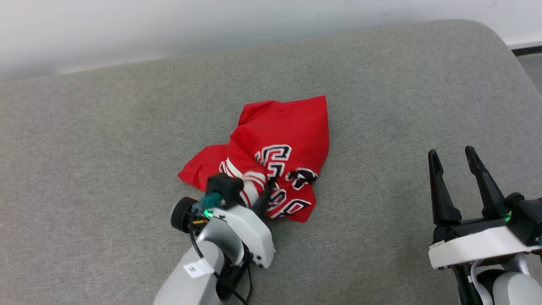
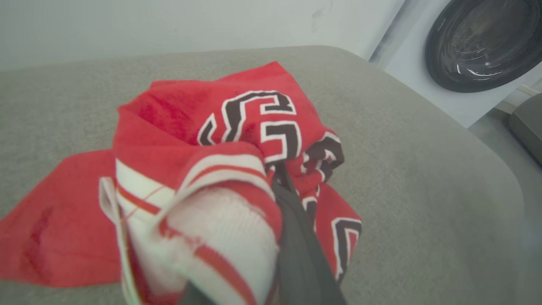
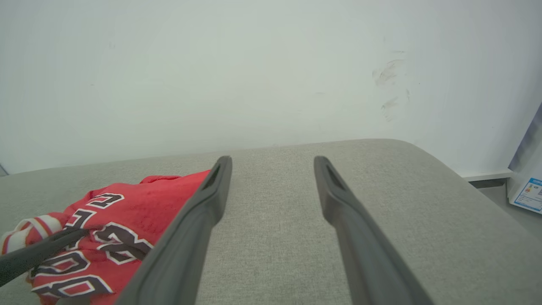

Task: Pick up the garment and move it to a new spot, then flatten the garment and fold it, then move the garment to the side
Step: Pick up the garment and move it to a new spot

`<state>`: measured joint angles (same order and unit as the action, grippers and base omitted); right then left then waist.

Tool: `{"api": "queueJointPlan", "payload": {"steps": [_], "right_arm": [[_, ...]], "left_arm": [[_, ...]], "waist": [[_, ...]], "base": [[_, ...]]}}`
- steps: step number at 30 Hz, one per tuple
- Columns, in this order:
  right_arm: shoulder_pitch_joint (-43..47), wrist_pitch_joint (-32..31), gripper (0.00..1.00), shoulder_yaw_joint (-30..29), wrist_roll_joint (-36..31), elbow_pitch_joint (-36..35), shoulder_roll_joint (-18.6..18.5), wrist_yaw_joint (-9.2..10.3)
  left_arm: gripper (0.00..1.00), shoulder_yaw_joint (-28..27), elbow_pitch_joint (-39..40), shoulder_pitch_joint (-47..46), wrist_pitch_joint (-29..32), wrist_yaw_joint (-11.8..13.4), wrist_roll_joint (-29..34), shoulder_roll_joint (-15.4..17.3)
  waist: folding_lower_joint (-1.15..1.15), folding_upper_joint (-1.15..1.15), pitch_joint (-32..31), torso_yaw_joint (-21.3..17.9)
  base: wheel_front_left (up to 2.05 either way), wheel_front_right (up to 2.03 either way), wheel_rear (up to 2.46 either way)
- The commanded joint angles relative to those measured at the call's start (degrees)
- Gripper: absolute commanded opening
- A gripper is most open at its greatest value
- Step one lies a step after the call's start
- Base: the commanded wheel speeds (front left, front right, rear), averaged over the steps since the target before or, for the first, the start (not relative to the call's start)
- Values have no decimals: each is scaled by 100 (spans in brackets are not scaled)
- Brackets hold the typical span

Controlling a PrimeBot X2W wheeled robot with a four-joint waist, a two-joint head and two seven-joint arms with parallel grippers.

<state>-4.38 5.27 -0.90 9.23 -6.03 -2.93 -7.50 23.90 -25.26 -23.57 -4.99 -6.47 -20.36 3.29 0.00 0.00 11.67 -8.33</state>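
A: Red cloth at the centre of the head view: the garment (image 1: pixel 279 135) is seen bunched in a heap on the grey cushion (image 1: pixel 402 84). A striped white sleeve (image 2: pixel 220 237) is pinched by the left gripper (image 1: pixel 266 190), fingers closed on it at the heap's lower edge.

B: And the right gripper (image 1: pixel 451 153) is parked at the lower right of the frame, fingers spread with nothing between them, well apart from the cloth.

A: Trouble could be expected from that grip. Only a sleeve is held. If a lift is made, the body may be dragged across the cushion, or the thin fold may be lost from between the fingers.

B: Agreed. A twist could also be pulled into the fabric, and flattening would be made harder by it.

A: And the lie of it?

B: The long axis is judged to run from lower left to upper right of the head view, with one sharp corner pointed to the upper right. The black lettering (image 1: pixel 275 154) is crumpled toward the lower middle. Neck and hem cannot be told apart.
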Motion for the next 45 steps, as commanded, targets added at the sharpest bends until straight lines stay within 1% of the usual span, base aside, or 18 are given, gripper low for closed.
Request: {"api": "queueJointPlan", "payload": {"steps": [1,3,4,5,6,10,14,17,23,26,29,32,36,39,45], "right_arm": [[-80,41,100,-3,49,17,8,2],[-110,76,100,-3,48,45,8,2],[-129,82,100,-6,47,62,8,2],[-150,87,100,-14,33,72,8,2],[-159,92,100,-29,17,80,8,2],[-141,48,100,-83,-48,109,8,2],[-27,-22,100,-106,-121,115,8,2],[65,-75,100,-124,-149,92,8,2],[303,-220,100,-113,-216,12,8,2],[417,-294,100,-75,-237,-11,8,2],[533,-351,100,-57,-222,-35,8,2],[644,-400,100,-30,-205,-47,9,2],[766,-465,100,-10,-212,-64,8,2],[845,-487,100,6,-212,-73,9,2],[908,-520,100,21,-185,-106,8,2]], "left_arm": [[0,109,-16,114,50,-19,42,10],[0,290,-41,187,124,-51,58,24],[7,365,-43,224,134,-49,53,32],[29,422,-34,246,131,-60,58,46],[100,469,4,259,93,-61,66,53],[100,548,283,248,-237,-63,144,107],[100,457,663,329,-602,56,175,143],[100,333,966,404,-761,203,180,182],[100,-91,1411,737,-927,606,132,344],[100,-380,1519,996,-971,837,85,488],[100,-645,1606,1289,-987,1006,57,633],[100,-841,1614,1563,-1001,1079,16,816],[100,-1043,1644,1853,-1015,1168,-44,948],[100,-1149,1687,2047,-1018,1241,-79,974],[100,-1177,1815,2211,-1026,1274,-73,935]], "waist": [[0,0,142,-3],[0,0,200,30],[0,0,211,49],[0,0,208,75],[0,0,192,107],[0,0,26,252],[0,0,-228,386],[0,0,-417,492],[0,0,-713,652],[0,0,-829,689],[0,0,-928,723],[0,0,-1027,747],[0,0,-1121,767],[0,0,-1168,768],[0,0,-1209,750]], "base": [[0,0,0],[0,0,0],[0,0,0],[0,0,0],[0,0,0],[0,0,0],[0,0,0],[0,0,0],[0,0,0],[0,0,0],[0,0,0],[0,0,0],[0,0,0],[0,0,0],[0,0,0]]}}
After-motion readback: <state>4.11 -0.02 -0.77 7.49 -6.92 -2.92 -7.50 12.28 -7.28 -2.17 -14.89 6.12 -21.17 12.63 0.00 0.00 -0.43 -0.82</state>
